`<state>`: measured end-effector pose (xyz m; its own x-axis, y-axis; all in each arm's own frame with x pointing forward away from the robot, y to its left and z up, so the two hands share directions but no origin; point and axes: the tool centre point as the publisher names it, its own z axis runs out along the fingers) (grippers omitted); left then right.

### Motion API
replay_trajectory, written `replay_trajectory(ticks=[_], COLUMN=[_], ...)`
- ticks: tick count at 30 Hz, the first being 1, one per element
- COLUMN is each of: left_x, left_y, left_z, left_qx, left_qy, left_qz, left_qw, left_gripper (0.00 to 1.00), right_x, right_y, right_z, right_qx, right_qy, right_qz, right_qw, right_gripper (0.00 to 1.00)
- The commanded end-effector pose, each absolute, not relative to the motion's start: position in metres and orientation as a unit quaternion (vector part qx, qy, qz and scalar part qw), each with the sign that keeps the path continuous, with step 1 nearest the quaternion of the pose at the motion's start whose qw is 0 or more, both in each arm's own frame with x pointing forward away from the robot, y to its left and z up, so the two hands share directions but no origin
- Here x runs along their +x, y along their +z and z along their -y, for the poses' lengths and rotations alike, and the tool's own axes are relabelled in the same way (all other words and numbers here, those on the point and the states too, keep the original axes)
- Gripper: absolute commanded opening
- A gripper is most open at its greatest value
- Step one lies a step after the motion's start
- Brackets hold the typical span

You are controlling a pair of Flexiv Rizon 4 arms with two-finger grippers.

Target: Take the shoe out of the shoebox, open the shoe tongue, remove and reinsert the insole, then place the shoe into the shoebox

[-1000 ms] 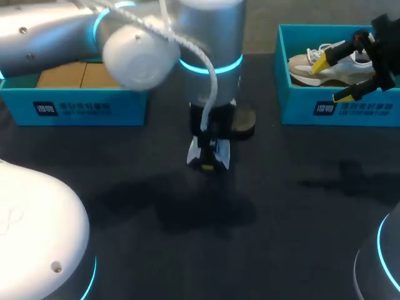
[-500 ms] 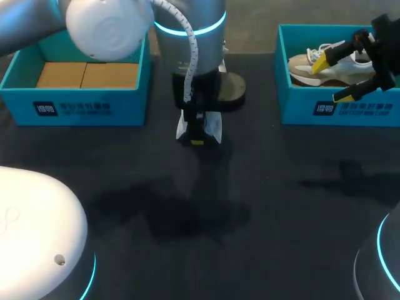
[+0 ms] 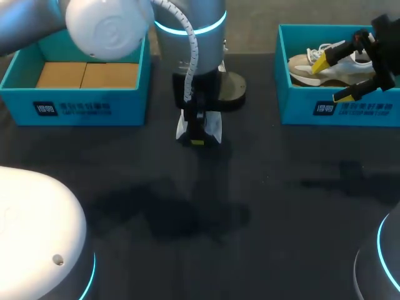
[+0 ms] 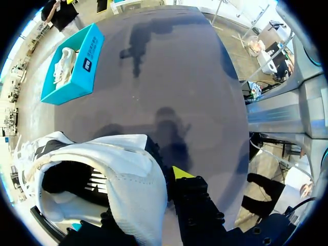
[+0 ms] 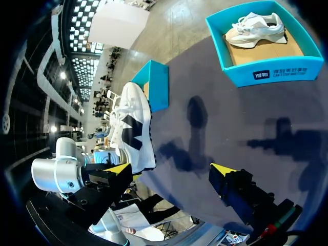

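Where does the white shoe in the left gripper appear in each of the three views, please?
Head view: the white shoe sits mid-picture, in the left gripper.
Left wrist view: the white shoe is close up, draped over that gripper's fingers, with its opening towards the camera.
Right wrist view: the white shoe stands on end ahead of the open right gripper.
Shared landmark: the blue shoebox holding a second shoe.

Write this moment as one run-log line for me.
left fingers: shut on white sneaker, held over dark table | right fingers: open, above right teal cardboard shoebox holding beige-and-white sneaker | left teal cardboard shoebox: no shoe inside
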<state>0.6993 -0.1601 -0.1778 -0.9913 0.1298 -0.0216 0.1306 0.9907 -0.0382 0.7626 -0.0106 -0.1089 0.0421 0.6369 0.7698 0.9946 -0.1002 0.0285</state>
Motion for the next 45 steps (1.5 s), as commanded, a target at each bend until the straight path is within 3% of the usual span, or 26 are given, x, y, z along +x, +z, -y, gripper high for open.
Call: replay_trajectory(ticks=[1, 29, 45], left_x=[0.699, 0.849, 0.9], left_y=[-0.176, -0.163, -0.162], left_z=[0.159, -0.077, -0.2], left_qx=[0.066, 0.078, 0.038], left_qy=[-0.02, -0.026, -0.032], left_qz=[-0.998, -0.997, -0.999], left_qw=[0.01, -0.002, -0.007], left_gripper=[0.0, 0.0, 0.0], right_x=[0.763, 0.763, 0.763], right_y=[-0.109, -0.109, -0.109], right_z=[0.01, 0.01, 0.01], right_qx=[-0.668, -0.668, -0.668], right_qy=[-0.323, -0.323, -0.323], right_qz=[0.611, 0.611, 0.611], right_qw=[0.275, 0.275, 0.275], right_gripper=[1.0, 1.0, 1.0])
